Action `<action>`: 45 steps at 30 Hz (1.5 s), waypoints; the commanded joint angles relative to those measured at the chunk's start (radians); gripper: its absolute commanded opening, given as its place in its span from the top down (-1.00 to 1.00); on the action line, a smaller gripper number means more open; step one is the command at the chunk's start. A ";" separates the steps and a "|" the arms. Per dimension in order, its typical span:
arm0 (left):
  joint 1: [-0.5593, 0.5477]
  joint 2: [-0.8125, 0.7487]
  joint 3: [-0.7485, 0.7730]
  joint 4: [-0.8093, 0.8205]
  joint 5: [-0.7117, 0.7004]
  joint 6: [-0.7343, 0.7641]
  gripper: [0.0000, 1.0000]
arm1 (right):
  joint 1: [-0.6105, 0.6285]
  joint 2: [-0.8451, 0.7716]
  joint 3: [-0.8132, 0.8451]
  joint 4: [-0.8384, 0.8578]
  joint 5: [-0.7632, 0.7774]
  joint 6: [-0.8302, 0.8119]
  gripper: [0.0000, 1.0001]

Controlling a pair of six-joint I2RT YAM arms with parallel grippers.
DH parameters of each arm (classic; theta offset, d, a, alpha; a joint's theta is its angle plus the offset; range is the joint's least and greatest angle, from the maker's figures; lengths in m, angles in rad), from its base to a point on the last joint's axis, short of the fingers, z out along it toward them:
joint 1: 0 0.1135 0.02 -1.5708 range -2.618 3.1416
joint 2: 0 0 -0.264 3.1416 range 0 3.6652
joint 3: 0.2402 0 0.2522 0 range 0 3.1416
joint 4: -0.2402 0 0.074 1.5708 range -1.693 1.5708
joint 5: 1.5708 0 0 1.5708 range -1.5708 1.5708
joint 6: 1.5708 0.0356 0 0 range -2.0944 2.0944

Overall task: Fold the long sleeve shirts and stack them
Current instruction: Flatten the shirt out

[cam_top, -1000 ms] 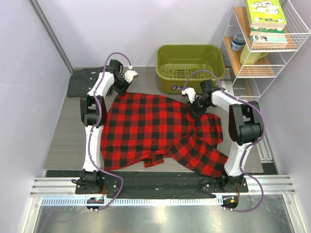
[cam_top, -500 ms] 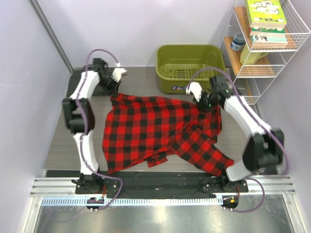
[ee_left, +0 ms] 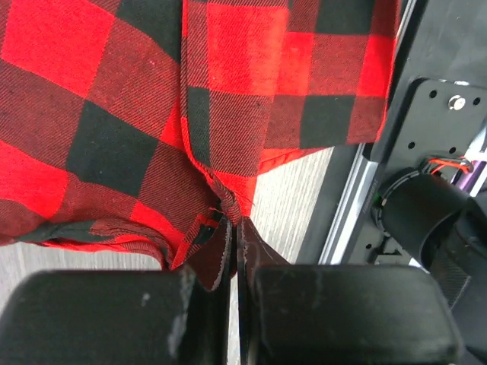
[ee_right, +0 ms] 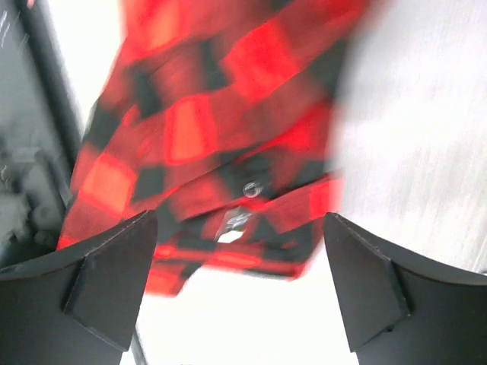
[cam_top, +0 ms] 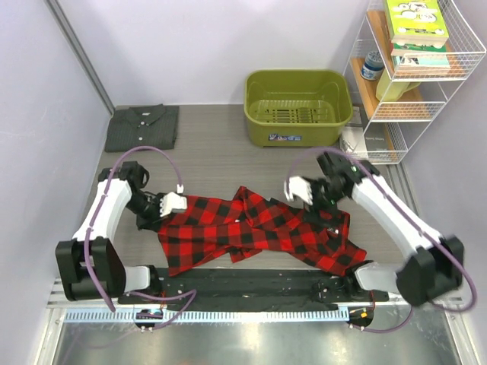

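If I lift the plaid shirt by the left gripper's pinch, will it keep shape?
Probably not: the plaid shirt lies bunched in soft folds, so likely floppy. Pinched at one edge by the left gripper, it should hang and trail.

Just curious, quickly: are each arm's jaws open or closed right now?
Left gripper: closed on the red-and-black plaid flannel shirt.
Right gripper: open, holding nothing.

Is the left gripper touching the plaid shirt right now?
Touching. The left wrist view shows the left gripper with its jaws closed on a fold at the edge of the plaid shirt, fabric pinched between them.
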 commanded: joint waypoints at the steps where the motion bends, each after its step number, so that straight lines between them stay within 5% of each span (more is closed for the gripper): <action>1: -0.007 0.076 0.047 0.079 -0.035 -0.006 1.00 | -0.009 0.270 0.289 0.131 -0.151 0.302 -0.86; 8: -0.012 0.144 0.122 0.102 -0.031 -0.089 1.00 | 0.091 0.622 0.528 0.389 -0.270 0.767 -0.53; 19: -0.011 0.060 0.041 0.116 -0.075 -0.077 1.00 | 0.229 0.947 0.717 0.564 -0.198 0.942 -0.61; 21: -0.011 0.048 0.031 0.123 -0.083 -0.074 1.00 | 0.241 0.973 0.735 0.555 -0.189 0.929 -0.41; 22: -0.011 0.043 0.027 0.123 -0.084 -0.075 1.00 | 0.241 0.980 0.758 0.538 -0.189 0.918 -0.11; 23: -0.011 0.041 0.028 0.123 -0.089 -0.078 1.00 | 0.240 0.975 0.767 0.527 -0.187 0.913 0.46; 26: -0.009 0.040 0.034 0.125 -0.086 -0.098 1.00 | 0.232 0.889 0.769 0.494 -0.178 0.907 0.94; 31: -0.007 0.032 0.024 0.093 -0.060 -0.066 1.00 | 0.226 0.685 0.766 0.463 -0.109 0.901 0.98; 39: -0.001 0.029 0.025 0.025 -0.041 -0.020 1.00 | 0.212 0.357 0.642 0.533 0.213 0.811 0.97; 45: 0.002 0.045 0.134 -0.079 -0.005 -0.029 1.00 | 0.209 0.277 0.612 0.563 0.324 0.693 0.98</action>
